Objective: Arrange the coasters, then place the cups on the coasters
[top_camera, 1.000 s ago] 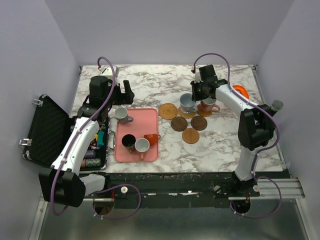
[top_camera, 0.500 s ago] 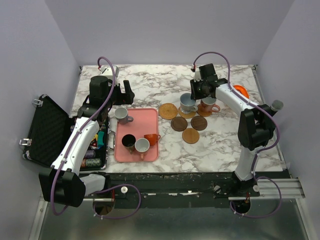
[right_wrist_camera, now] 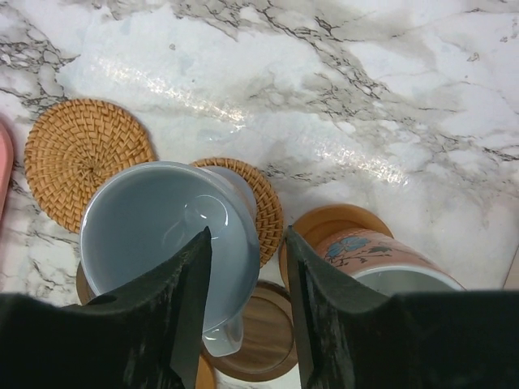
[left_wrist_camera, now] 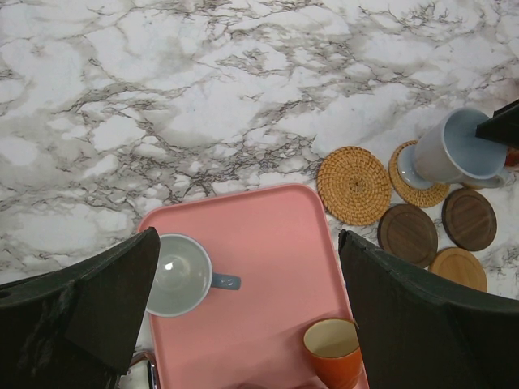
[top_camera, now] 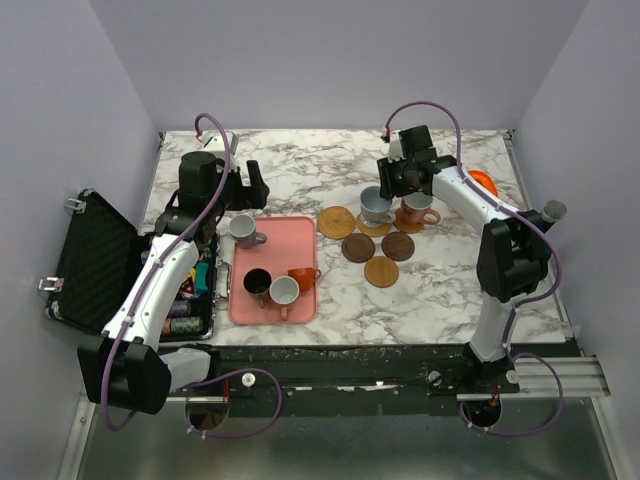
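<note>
Marbled tabletop (top_camera: 300, 160) was seen from above, with the pale blue cup (right_wrist_camera: 154, 227) set on a woven coaster (right_wrist_camera: 263, 203), nearer the right edge than the left. The right tool (right_wrist_camera: 247, 239) was held over that cup's rim, fingers parted and released, the rim lying in the gap between them. Just beside it, the pink cup (right_wrist_camera: 381, 251) was seated on a wooden coaster (right_wrist_camera: 324, 220). The left tool (left_wrist_camera: 247, 239) was spread wide, gripping nothing, above the pink tray (left_wrist_camera: 259, 324) and a grey cup (left_wrist_camera: 177, 275).
</note>
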`<state>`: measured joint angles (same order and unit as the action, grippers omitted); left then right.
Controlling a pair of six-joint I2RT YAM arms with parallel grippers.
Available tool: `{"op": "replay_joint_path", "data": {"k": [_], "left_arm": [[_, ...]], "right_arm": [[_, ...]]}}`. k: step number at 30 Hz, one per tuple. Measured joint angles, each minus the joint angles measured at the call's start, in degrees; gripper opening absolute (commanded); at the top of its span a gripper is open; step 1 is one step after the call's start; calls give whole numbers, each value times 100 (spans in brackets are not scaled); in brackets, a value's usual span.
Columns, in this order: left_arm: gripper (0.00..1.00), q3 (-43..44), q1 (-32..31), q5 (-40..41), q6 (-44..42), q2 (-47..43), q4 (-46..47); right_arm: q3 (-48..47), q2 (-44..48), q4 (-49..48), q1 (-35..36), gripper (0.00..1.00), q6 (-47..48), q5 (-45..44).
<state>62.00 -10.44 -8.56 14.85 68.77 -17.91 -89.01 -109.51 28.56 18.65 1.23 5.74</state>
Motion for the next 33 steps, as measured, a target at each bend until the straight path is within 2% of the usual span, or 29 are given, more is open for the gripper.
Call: {"op": "replay_joint_path", "data": {"k": [10, 18, 20, 21, 24, 28, 33], "left_arm": [[99, 2, 37, 179, 11, 105, -116], [98, -39, 595, 378, 33, 273, -446], [97, -199, 643, 407, 39, 214, -448], [96, -686, 632, 321, 15, 2, -474], [97, -876, 625, 229, 4, -94, -466], [96, -999, 625, 190, 4, -219, -479], [97, -999, 625, 190, 7, -221, -457]], "right_arm": [[2, 529, 24, 0, 67, 127, 20], [326, 1587, 26, 0, 68, 83, 55], [487, 1937, 74, 0, 67, -61, 52], [651, 2341, 144, 0, 65, -339, 55], [876, 2518, 63, 157, 64, -678, -63], [1373, 2739, 260, 1130, 63, -1331, -424], [1386, 2459, 293, 2649, 63, -1967, -809]]}}
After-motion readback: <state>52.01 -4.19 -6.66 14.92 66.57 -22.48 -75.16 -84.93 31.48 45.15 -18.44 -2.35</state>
